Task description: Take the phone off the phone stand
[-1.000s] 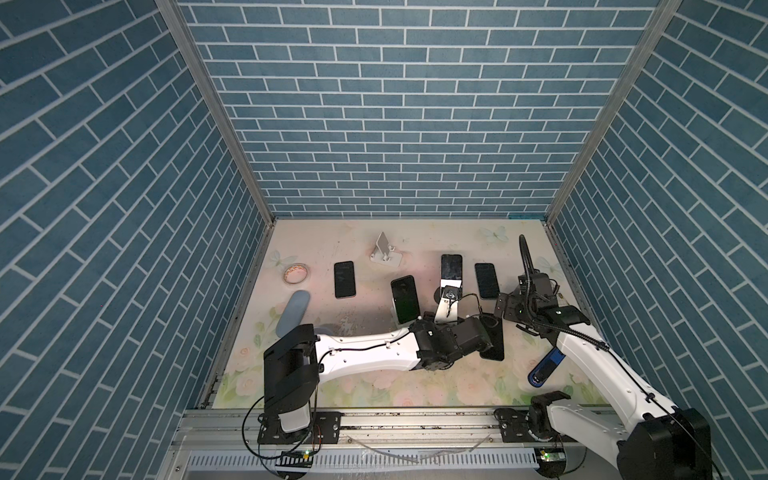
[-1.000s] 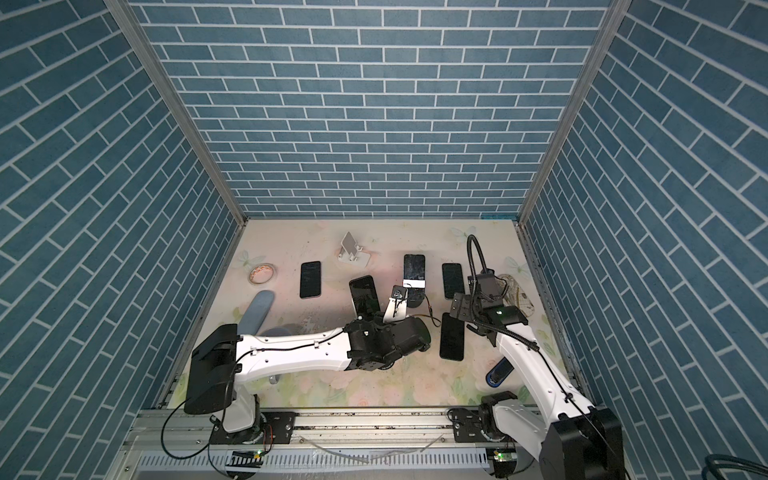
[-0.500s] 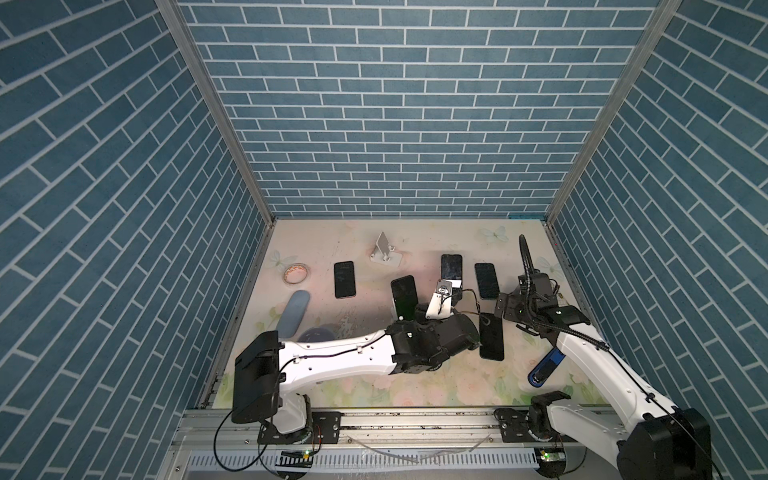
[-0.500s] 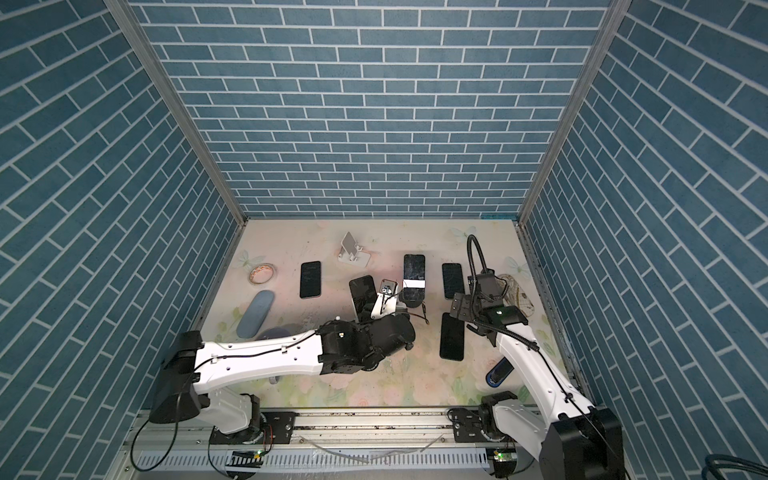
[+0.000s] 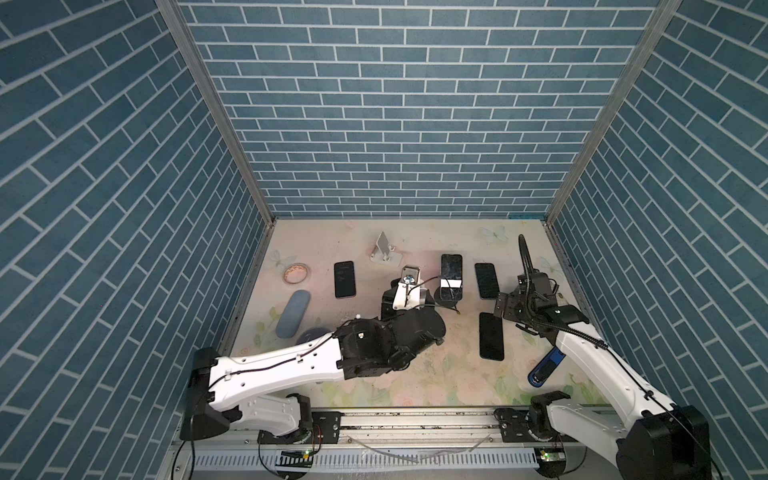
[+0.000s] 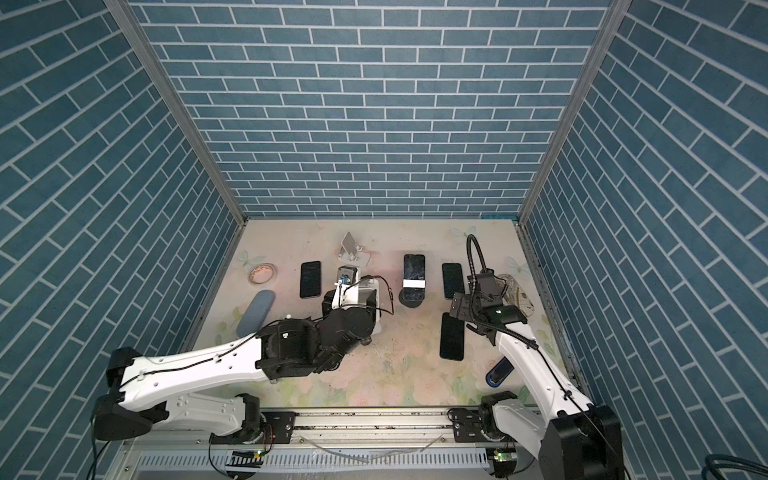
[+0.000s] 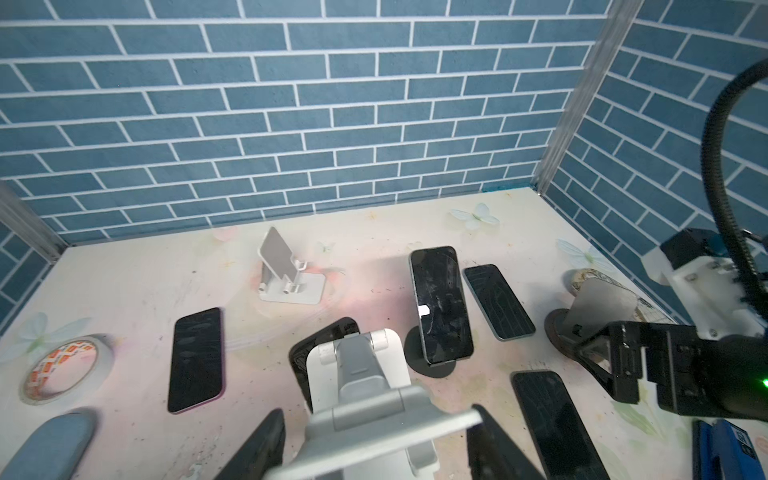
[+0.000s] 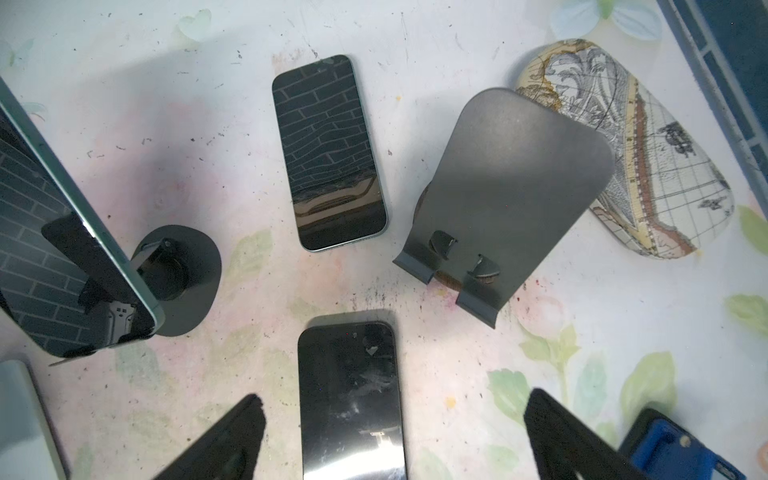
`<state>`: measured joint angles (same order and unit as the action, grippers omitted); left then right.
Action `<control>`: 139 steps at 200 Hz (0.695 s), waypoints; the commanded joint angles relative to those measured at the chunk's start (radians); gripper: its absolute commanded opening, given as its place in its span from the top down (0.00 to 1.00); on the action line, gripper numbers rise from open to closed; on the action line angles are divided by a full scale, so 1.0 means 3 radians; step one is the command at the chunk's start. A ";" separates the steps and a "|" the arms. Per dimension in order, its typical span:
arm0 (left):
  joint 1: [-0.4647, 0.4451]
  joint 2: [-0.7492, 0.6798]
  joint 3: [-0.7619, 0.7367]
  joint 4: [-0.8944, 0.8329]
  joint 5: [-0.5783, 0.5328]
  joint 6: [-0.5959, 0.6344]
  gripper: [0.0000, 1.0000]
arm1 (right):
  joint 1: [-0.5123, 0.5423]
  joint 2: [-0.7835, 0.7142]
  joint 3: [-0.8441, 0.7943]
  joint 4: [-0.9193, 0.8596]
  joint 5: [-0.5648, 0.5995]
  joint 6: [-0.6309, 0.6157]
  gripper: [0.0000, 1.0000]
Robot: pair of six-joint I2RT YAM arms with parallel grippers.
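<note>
Phone leans on stand; left hand holds another, empty stand in the air; right hand, spread and empty, should pinch phone's long edges and lift straight up.

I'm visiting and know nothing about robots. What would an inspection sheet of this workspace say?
Surface: floral tabletop, speckled.
Job's things: propped phone on a black stand; half-hidden phone behind a silver stand.
Clutter: three flat phones; white stand and grey stand, both empty; tape roll; blue-grey case; map-print case.
End effectors: left end effector holds the silver stand above the table; right end effector open over one flat phone.
Cables: black hose arches above the right end effector.
Surroundings: blue brick walls.
</note>
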<state>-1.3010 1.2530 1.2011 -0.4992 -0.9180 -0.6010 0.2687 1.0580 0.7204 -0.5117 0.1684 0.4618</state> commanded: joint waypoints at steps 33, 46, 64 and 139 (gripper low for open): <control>0.0336 -0.0408 -0.0095 -0.0530 -0.0235 -0.0039 0.43 | -0.0012 -0.0074 -0.0103 0.0121 -0.0105 -0.0104 0.02; 0.0511 -0.0479 -0.0129 -0.0589 -0.0112 -0.0051 0.43 | -0.0016 -0.0085 -0.0102 0.0126 -0.0086 -0.0108 0.01; 0.0827 -0.0554 -0.0204 -0.0600 0.0163 -0.0078 0.43 | -0.0013 -0.0076 -0.0095 0.0140 -0.0097 -0.0113 0.01; 0.1746 -0.0231 -0.0397 -0.0108 0.1072 0.0217 0.43 | -0.0014 0.0147 -0.0018 0.0294 -0.0196 -0.0103 0.02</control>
<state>-0.8284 1.1427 1.0954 -0.6224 -0.6891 -0.5831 0.2680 1.0843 0.7094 -0.4526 0.1246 0.4618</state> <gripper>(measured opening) 0.665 0.985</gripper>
